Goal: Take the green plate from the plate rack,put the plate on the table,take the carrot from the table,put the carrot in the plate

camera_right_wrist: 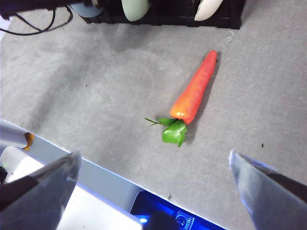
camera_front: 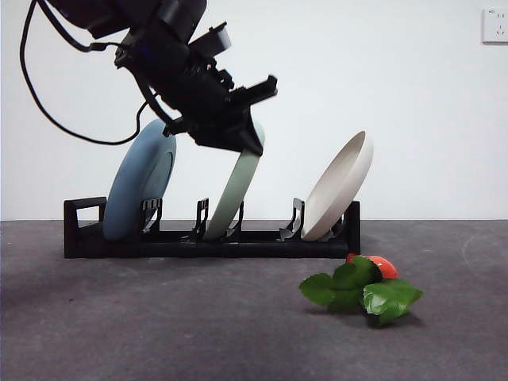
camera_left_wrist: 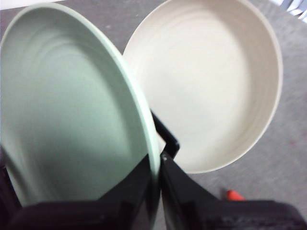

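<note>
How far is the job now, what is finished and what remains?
Nothing is finished yet. In hand: the left gripper clamps the rim of the green plate, which sits in the plate rack. Left: placing it on the table, then adding the carrot. The right gripper waits open.

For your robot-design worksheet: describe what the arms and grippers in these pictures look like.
The left gripper is angular matte black, on a bulky black arm trailing a looping black cable. In its own wrist view, the right gripper shows two wide grey, blurred, wedge-shaped jaws.
</note>
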Controlling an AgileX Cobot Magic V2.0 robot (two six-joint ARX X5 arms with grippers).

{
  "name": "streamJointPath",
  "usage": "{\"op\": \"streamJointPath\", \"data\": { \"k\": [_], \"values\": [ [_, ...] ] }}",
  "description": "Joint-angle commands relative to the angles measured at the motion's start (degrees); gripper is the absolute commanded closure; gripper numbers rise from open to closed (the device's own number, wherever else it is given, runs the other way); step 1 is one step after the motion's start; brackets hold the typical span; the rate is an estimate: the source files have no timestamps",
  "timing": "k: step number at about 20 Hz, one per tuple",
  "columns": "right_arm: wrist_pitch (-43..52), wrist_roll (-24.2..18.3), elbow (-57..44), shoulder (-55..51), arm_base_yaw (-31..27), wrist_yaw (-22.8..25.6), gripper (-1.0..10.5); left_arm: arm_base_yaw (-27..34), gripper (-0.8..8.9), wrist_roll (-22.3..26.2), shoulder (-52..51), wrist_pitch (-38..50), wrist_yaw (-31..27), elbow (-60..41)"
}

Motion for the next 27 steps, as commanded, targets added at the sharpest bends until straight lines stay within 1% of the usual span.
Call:
{"op": "streamJointPath", "data": {
  "k": [1,3,5,6,9,10,13,14,15,17,18,19,20,21,23,25,26,27],
  "values": [
    [0.0,0.1,0.1,0.0,0.1,0.0,2.5,-0.2,8.22,-1.1,-0.7,1.0,3.8,2.8],
    [0.1,0.1,0.1,0.0,0.1,0.0,2.5,-0.3,8.22,-1.1,-1.3,-1.7,5.3,5.6],
    [0.1,0.0,0.1,0.0,0.1,-0.1,2.5,-0.3,8.22,-1.1,-1.7,-6.6,5.3,9.2],
    [0.1,0.0,0.1,0.0,0.1,-0.1,2.5,-0.3,8.22,-1.1,-1.9,-9.4,5.5,11.3],
    [0.1,0.0,0.1,0.0,0.1,-0.1,2.5,-0.4,8.22,-0.4,-2.7,-20.0,8.3,18.6],
    [0.1,0.0,0.1,0.0,0.1,-0.1,2.5,-0.7,8.22,1.2,-3.5,-23.9,8.4,20.8],
    [0.2,-0.1,0.1,0.0,0.1,0.0,2.5,-3.3,8.21,8.7,-7.1,-36.6,7.6,25.8],
    [0.2,-0.1,0.1,0.0,0.1,0.0,2.5,-4.6,8.21,11.1,-9.1,-40.2,5.7,26.3],
    [0.2,0.0,0.1,0.0,0.1,0.0,2.5,-6.1,8.2,13.1,-10.9,-43.0,2.6,26.3],
    [0.2,-0.1,0.1,0.0,0.1,0.0,2.5,-10.1,8.2,16.6,-14.2,-51.0,-7.4,26.3],
    [0.2,0.0,0.1,0.0,0.1,0.0,2.5,-12.5,8.19,17.5,-15.5,-55.9,-12.1,26.3],
    [0.2,0.0,0.1,0.0,0.1,0.0,2.5,-14.3,8.19,18.0,-16.0,-59.2,-14.9,26.3],
    [0.2,0.0,0.1,0.0,0.1,0.0,2.5,-16.4,8.19,18.3,-16.3,-62.4,-17.2,26.3],
    [0.2,0.0,0.1,0.0,0.1,0.0,2.5,-18.2,8.19,18.2,-16.3,-64.5,-18.1,26.2],
    [0.2,0.0,0.1,0.0,0.1,0.0,2.5,-21.5,8.19,16.6,-16.3,-65.4,-19.3,24.3],
    [0.2,0.0,0.1,0.0,0.1,0.0,2.5,-25.4,8.19,14.6,-16.3,-64.6,-24.4,19.2],
    [0.2,0.0,0.1,0.0,0.1,0.0,2.5,-27.1,8.19,13.6,-16.3,-63.0,-26.7,15.2],
    [0.2,0.0,0.1,0.0,0.1,0.0,2.5,-28.2,8.19,12.8,-16.3,-60.9,-27.4,11.5]
  ]
}}
